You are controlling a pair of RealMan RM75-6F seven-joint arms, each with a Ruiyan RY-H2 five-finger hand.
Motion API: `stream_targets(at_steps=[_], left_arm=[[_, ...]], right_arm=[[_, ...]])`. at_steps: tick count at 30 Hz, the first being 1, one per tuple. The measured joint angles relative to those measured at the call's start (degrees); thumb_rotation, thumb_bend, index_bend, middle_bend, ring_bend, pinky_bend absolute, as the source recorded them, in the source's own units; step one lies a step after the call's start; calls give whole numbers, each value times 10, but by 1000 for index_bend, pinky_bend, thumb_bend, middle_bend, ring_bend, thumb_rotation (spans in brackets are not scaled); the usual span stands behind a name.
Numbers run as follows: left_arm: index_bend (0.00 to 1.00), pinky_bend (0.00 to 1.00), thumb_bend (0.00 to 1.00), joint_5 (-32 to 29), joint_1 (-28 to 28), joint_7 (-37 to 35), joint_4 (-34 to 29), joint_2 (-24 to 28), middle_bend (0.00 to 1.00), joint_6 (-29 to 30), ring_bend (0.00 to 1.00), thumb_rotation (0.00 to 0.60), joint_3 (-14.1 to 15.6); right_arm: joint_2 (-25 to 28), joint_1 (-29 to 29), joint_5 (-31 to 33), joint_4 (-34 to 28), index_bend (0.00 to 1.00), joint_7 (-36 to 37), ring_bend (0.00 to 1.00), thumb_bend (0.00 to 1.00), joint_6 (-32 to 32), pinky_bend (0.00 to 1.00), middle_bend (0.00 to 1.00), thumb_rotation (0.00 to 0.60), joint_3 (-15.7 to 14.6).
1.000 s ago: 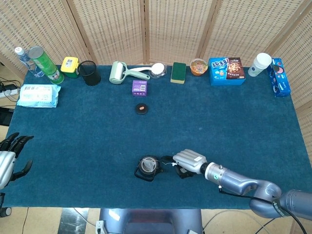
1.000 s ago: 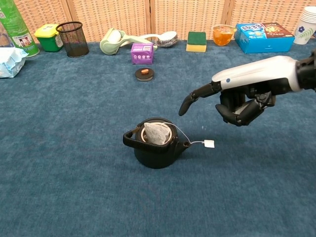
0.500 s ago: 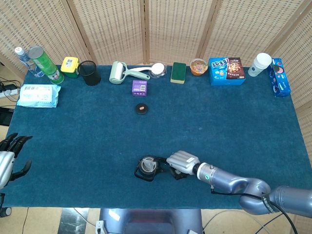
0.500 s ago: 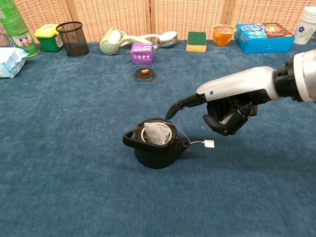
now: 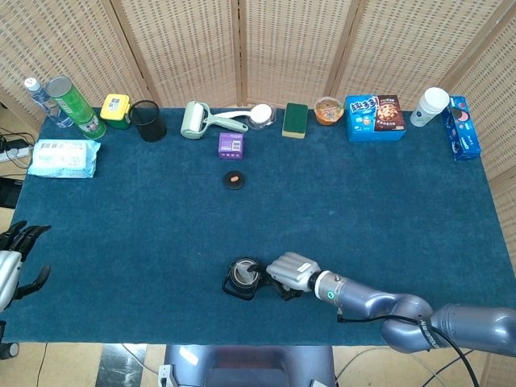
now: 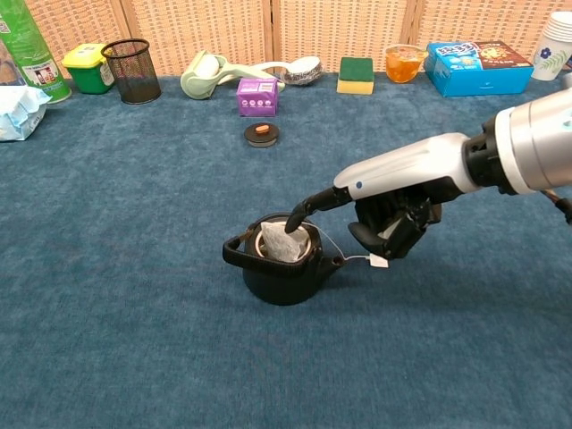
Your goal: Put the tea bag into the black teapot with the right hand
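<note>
The black teapot (image 6: 279,277) stands on the blue cloth near the front, small in the head view too (image 5: 242,278). A grey tea bag (image 6: 277,244) leans upright in its mouth, partly sticking out. Its string runs over the rim to a white tag (image 6: 379,261) lying on the cloth to the right. My right hand (image 6: 389,210) hovers just right of the pot. One stretched finger (image 6: 299,211) touches the top of the tea bag while the others are curled in, holding nothing. My left hand (image 5: 18,260) hangs off the table's left edge, fingers spread and empty.
A small black lid (image 6: 262,133) lies behind the teapot. Along the back edge stand a mesh cup (image 6: 130,71), lint roller (image 6: 207,71), purple box (image 6: 256,96), sponge (image 6: 356,75), orange bowl (image 6: 404,61) and blue snack box (image 6: 477,65).
My right hand has moved left and down toward the teapot. Its stretched finger went from hovering right of the pot to touching the tea bag. The left hand stayed put.
</note>
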Motion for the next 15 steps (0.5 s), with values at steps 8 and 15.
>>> stream_targets(at_steps=[8, 15], left_arm=[[157, 144, 450, 0, 0, -5, 6, -3, 193, -2, 85, 600, 1], [157, 144, 450, 0, 1, -7, 9, -4, 192, -1, 84, 600, 2]], right_arm=[[-14, 15, 47, 4, 57, -42, 1000, 994, -1, 1000, 1000, 600, -17], [-22, 24, 71, 5, 57, -63, 1000, 982, 5, 1000, 1000, 600, -24]])
